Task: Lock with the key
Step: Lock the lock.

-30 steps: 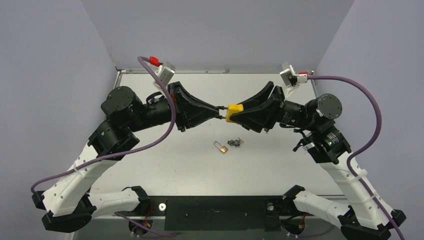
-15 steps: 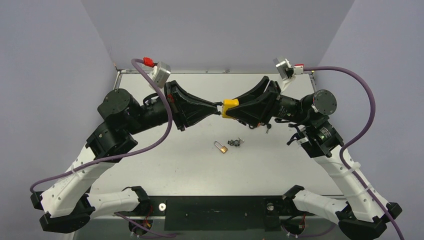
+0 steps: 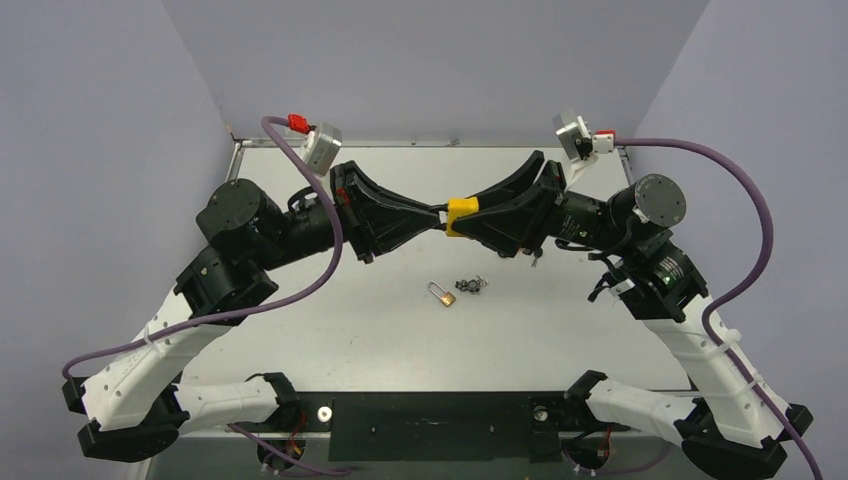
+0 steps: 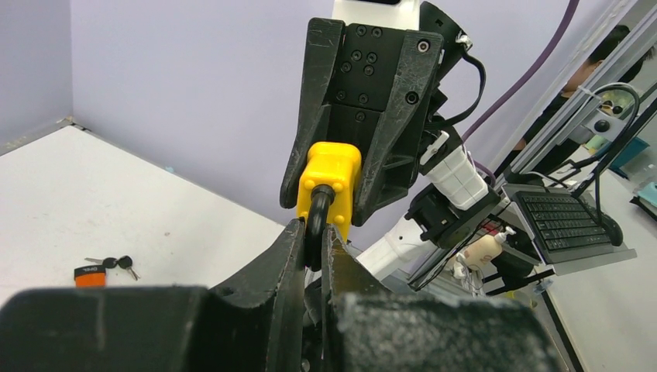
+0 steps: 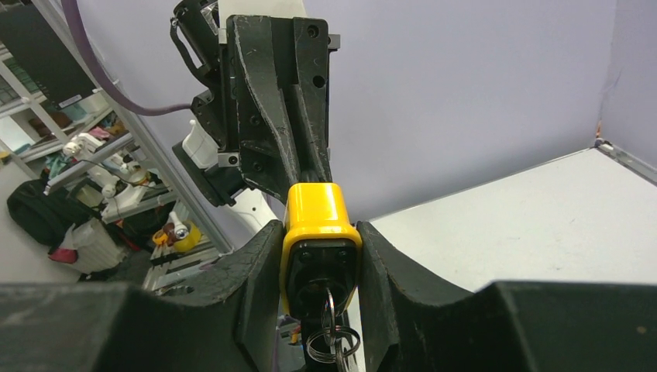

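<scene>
A yellow padlock [image 3: 461, 216] hangs in the air between both arms, above the table's middle. My right gripper [image 3: 466, 222] is shut on its yellow body [image 5: 319, 229]. A key on a ring [image 5: 331, 333] sticks out of the lock's underside between the right fingers. My left gripper [image 3: 437, 216] is shut on the lock's black shackle [image 4: 317, 221], which stands out of the yellow body [image 4: 329, 182] in the left wrist view. The two grippers face each other, tip to tip.
A small brass padlock [image 3: 443, 295] and a bunch of dark keys [image 3: 470, 285] lie on the white table [image 3: 350, 330] below the grippers. Keys also show in the left wrist view [image 4: 104, 267]. Walls enclose the table at left, right and back.
Both arms have risen a little and shifted with the padlock between them. The right wrist has swung back slightly to the right in the last half second. Both grips hold.
</scene>
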`<state>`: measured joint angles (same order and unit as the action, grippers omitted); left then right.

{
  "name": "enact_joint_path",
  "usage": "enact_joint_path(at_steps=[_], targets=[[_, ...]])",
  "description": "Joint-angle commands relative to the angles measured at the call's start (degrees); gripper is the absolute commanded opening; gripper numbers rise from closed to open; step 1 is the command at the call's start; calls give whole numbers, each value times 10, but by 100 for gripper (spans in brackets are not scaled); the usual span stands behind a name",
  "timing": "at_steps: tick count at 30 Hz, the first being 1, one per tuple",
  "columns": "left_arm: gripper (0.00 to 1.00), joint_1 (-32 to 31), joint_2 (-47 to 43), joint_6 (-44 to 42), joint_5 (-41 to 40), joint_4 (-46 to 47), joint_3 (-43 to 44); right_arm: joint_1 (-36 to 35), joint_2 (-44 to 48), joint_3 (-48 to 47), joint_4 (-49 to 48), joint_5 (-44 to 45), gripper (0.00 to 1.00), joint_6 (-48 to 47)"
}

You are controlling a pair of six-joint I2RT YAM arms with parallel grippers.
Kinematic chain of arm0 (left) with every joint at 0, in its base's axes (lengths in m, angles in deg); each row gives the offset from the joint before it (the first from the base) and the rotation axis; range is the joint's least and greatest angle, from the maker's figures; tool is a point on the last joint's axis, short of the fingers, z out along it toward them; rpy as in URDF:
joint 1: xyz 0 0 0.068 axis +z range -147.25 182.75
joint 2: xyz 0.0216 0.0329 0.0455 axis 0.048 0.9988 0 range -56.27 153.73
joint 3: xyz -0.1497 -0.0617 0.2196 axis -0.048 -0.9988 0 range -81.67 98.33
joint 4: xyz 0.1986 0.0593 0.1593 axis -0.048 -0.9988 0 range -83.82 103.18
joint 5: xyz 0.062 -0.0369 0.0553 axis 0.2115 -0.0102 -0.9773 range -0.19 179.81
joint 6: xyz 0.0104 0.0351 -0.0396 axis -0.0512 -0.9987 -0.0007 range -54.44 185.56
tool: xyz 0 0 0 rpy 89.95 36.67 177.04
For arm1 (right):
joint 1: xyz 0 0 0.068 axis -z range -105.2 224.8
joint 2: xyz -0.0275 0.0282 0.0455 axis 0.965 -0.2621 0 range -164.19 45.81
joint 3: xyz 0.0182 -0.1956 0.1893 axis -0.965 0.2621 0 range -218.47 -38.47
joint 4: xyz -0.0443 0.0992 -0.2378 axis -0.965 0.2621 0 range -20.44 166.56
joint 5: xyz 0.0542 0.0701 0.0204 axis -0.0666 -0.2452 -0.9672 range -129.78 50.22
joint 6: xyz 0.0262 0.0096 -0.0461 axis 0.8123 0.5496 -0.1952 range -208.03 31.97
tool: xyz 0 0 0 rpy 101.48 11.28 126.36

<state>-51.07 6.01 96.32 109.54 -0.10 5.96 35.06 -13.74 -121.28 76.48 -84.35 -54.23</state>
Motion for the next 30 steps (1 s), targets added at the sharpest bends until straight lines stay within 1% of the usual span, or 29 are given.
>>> enact_joint_path(at_steps=[1,14,30], targets=[[0,-52,73,35,67,-12,-1,-43,-62,-26,39,74,0,-76],[0,-68,103,42,81,-11,32,-59,-83,-26,72,95,0,-104],[0,-98,129,31,81,-12,68,-64,-113,-23,79,97,0,-115]])
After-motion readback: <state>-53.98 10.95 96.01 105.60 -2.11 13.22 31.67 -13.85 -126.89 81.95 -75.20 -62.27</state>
